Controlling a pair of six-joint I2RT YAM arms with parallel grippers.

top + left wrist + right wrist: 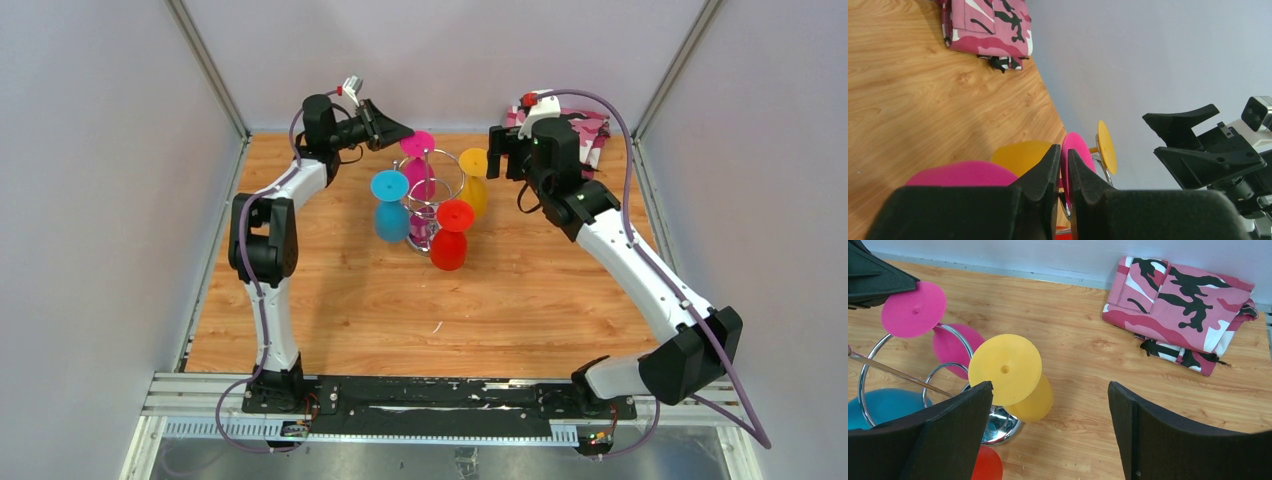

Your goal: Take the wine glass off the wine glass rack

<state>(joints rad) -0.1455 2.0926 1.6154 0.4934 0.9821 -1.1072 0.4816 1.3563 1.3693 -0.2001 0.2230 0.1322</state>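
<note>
Jaws of the left gripper (1063, 150) are clamped on the foot of the pink glass (418, 143); those of the right gripper (497, 152) are held open, farther off.

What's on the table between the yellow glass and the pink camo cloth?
Nothing. The right wrist view shows only bare tabletop between the yellow glass and the camo cloth.

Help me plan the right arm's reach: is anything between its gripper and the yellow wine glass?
Nothing visible does. The right gripper is open, and the yellow wine glass shows its foot to it across bare air. The left gripper pinches the magenta glass at the far side of the wine glass rack.
</note>
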